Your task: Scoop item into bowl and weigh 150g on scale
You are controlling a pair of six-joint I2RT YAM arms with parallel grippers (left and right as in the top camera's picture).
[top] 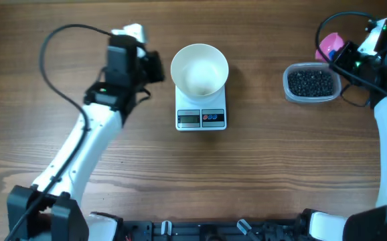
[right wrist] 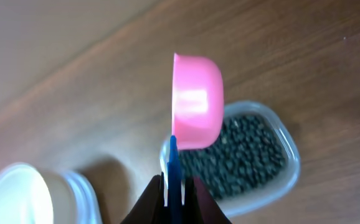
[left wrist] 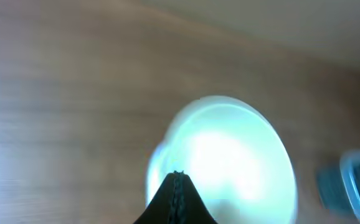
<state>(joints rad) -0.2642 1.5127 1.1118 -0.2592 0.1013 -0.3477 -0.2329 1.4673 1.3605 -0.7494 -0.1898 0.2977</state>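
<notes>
On scale: bowl, upright
Left gripper: closed, holding nothing, just beside bowl
Right gripper: clamped on scoop, above item

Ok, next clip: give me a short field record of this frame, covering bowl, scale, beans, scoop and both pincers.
bowl: white, sitting on the scale, no beans visible inside
scale: table centre, display toward the robot
beans: black, heaped in the clear tub, right of the scale
scoop: pink cup, blue handle, raised near the tub
right pincer: shut on the scoop handle
left pincer: shut, empty, beside the bowl
</notes>
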